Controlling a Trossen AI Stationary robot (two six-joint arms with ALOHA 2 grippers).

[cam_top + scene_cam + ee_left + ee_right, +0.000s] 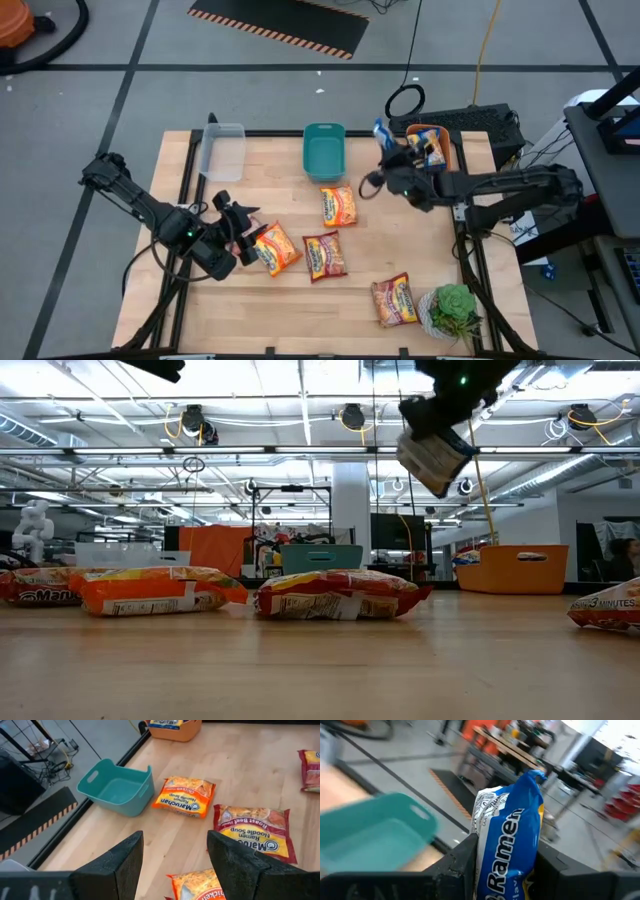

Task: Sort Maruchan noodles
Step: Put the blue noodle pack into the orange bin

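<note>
My right gripper (386, 160) is shut on a blue-white noodle packet (512, 835) and holds it high over the table's far right part, between the teal bin (324, 152) and the orange bin (430, 146). My left gripper (247, 228) is open at the table's left. In its wrist view the fingers stand apart (175, 840) high above an orange packet (197, 887) without touching it. Lying flat on the table are that orange packet (275, 248), another orange one (338, 205), a red one (325, 256) and a red-pink one (395, 299). My right gripper pinches the blue-white packet between its two fingers by the packet's lower part (495, 880). The crimped free end (536, 775) sticks out past the fingertips. The packet is lifted well clear of the table and hangs tilted in the low view (433, 457).
A clear bin (222, 150) stands at the far left edge. The orange bin holds a few packets. A green potted plant (455, 310) sits at the near right corner, beside the red-pink packet. Bare wood lies along the near left and middle of the table.
</note>
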